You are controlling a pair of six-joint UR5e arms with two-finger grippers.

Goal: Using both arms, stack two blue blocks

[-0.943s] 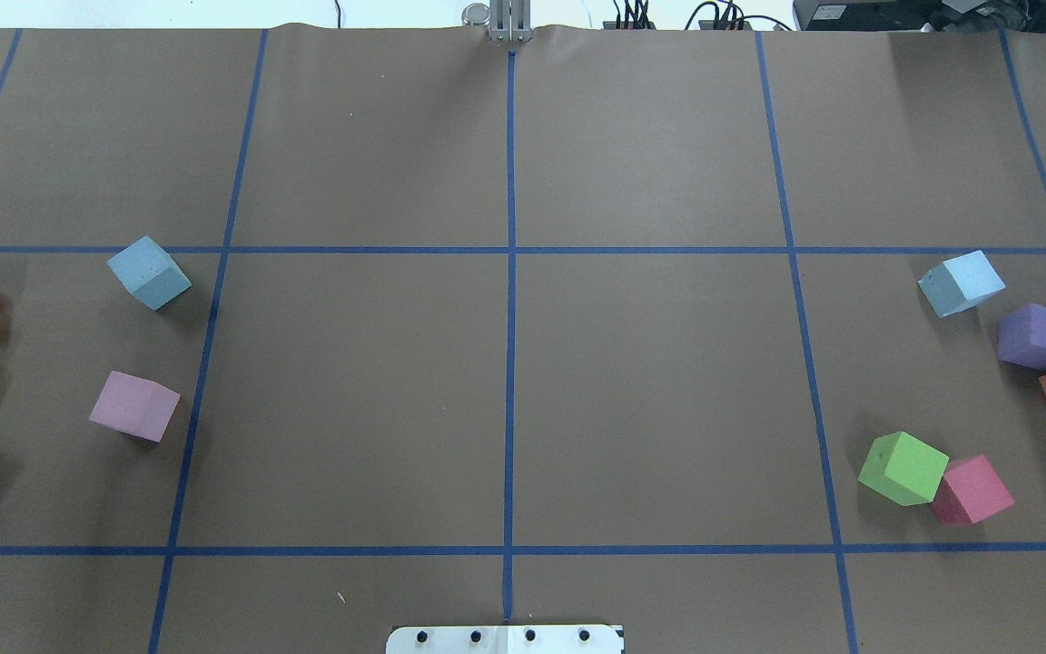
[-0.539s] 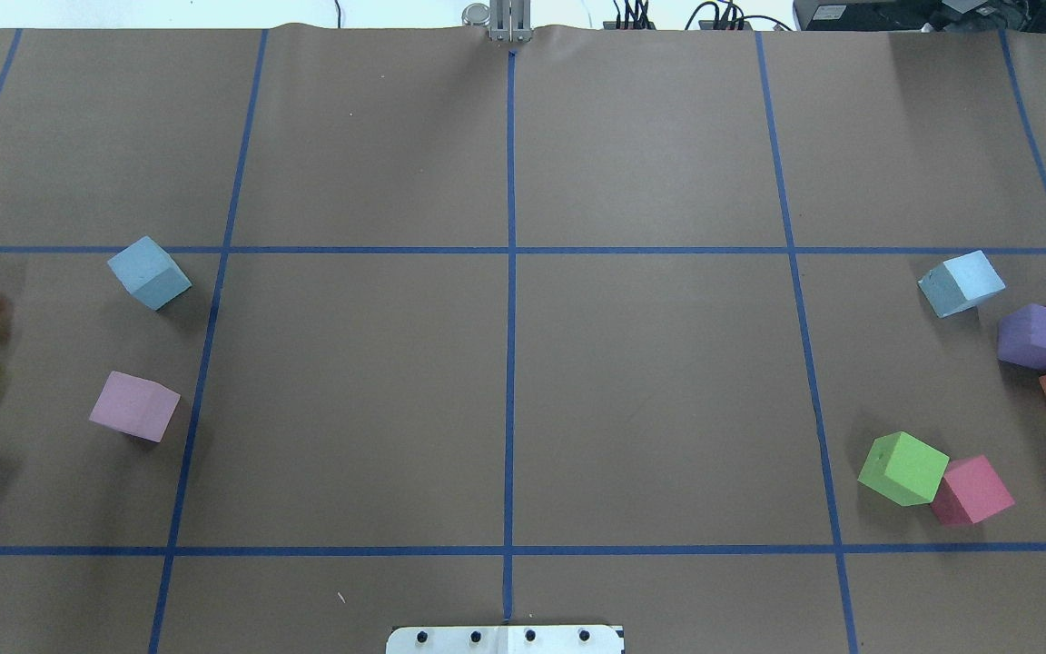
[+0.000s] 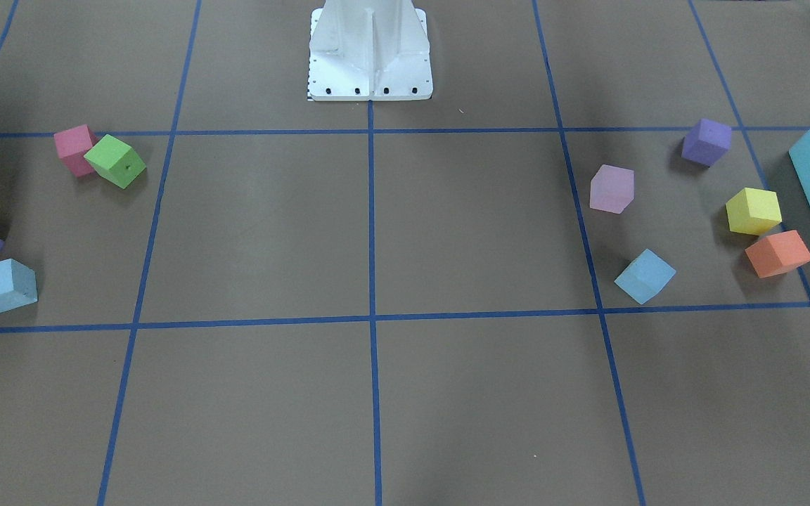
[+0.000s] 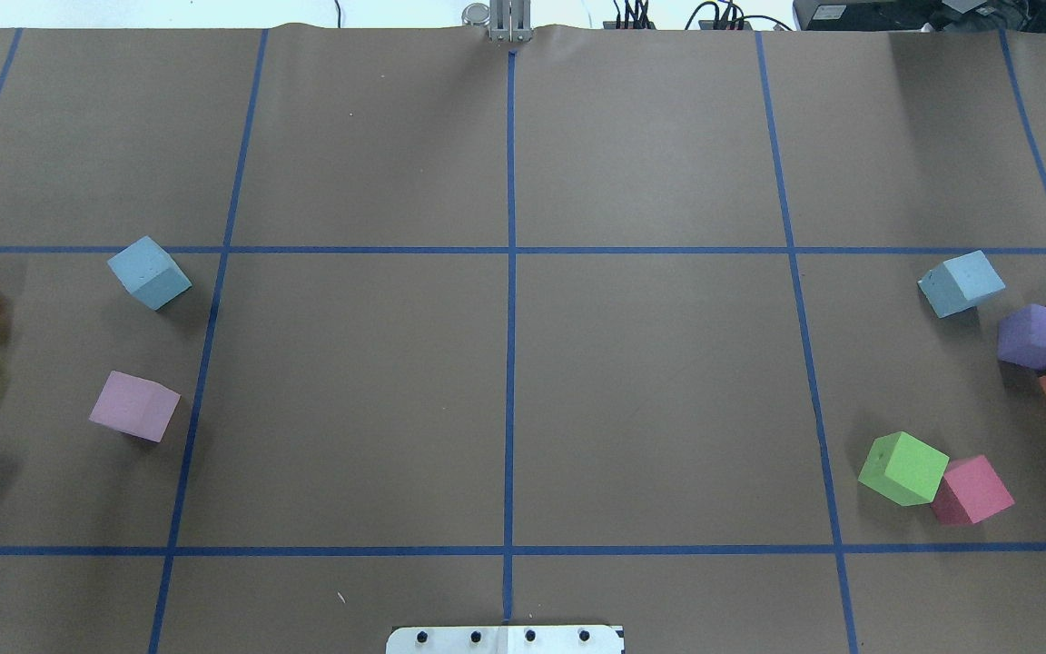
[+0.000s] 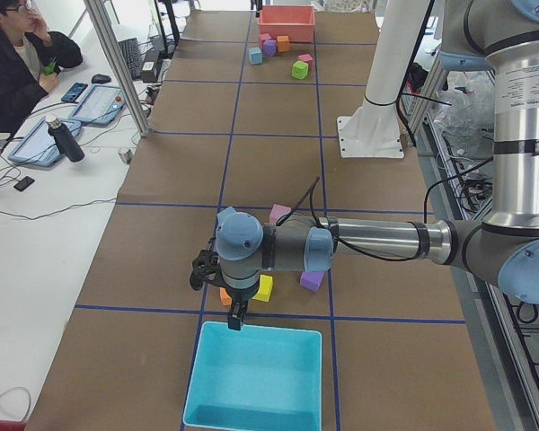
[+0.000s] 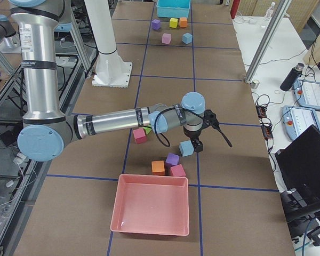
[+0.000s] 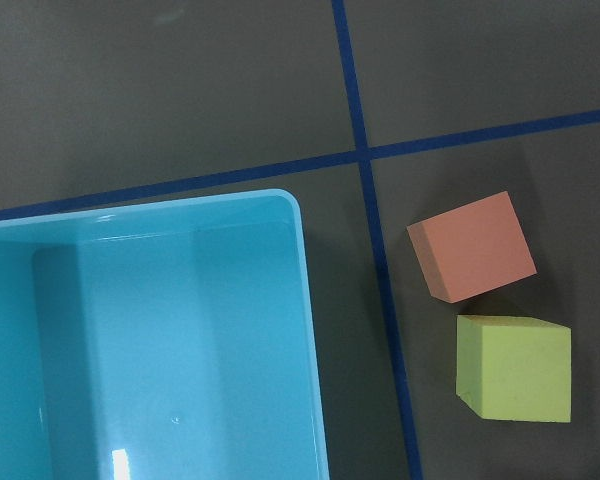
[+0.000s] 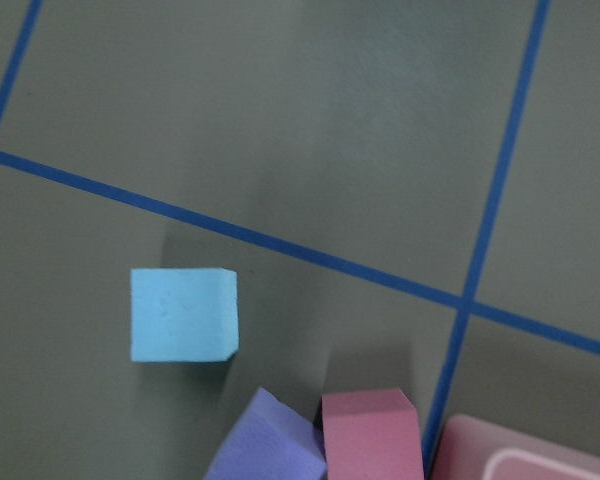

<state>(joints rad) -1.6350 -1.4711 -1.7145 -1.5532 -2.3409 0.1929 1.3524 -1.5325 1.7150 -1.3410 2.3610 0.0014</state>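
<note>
One pale blue block (image 4: 149,272) lies on the table's left side, also in the front view (image 3: 645,276). The other blue block (image 4: 961,283) lies on the right side (image 3: 3,284), in the right wrist view (image 8: 184,314), and beside the right gripper (image 6: 199,145) in the right side view (image 6: 186,148). The left gripper (image 5: 238,319) hangs high at the near rim of the teal bin (image 5: 251,334), away from the left blue block. Both grippers show only in the side views, so I cannot tell whether they are open or shut.
Orange (image 7: 472,246) and yellow (image 7: 515,367) cubes lie by the teal bin (image 7: 305,300). Lilac (image 4: 134,406) and purple cubes lie on the left. Purple (image 4: 1037,336), orange, pink and green (image 4: 902,468) cubes and a pink bin (image 6: 117,213) are on the right.
A small black part has come in at the overhead view's right edge, and the right blue block now looks shaded. No block has moved.
</note>
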